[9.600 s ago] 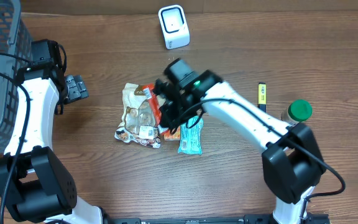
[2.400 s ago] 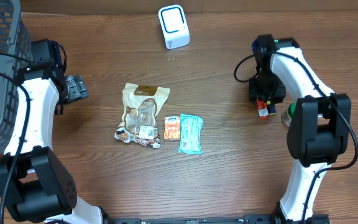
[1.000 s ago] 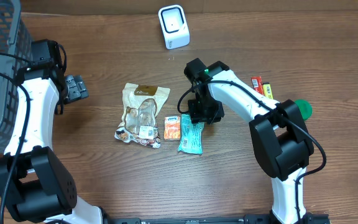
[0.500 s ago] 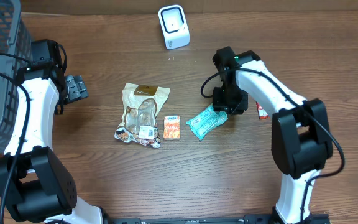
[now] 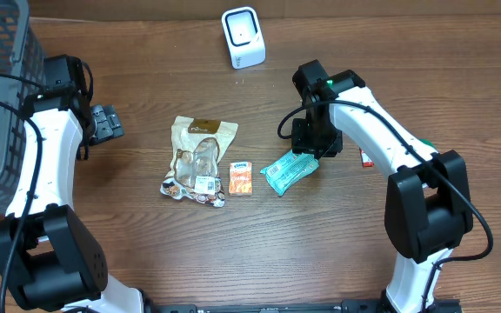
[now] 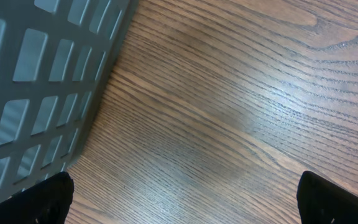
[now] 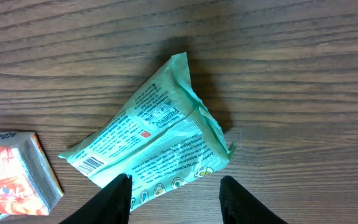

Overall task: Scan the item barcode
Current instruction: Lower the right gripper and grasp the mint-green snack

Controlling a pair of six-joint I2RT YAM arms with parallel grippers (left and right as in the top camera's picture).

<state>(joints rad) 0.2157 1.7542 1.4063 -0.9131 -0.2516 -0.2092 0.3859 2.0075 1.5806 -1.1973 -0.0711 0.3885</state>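
Your right fingers (image 7: 236, 198), about half closed, are above the teal packet (image 7: 154, 140). They do not pinch it yet, and it lies on the surface (image 7: 291, 74). Its barcode (image 7: 92, 165) is on the face toward the wrist, at the far corner. I think you should turn that face to the white scanner (image 5: 243, 36), well apart at the back, and hold it flat. Your left fingers (image 6: 51, 198) stand wide open, empty, beside the grey basket (image 6: 36, 74).
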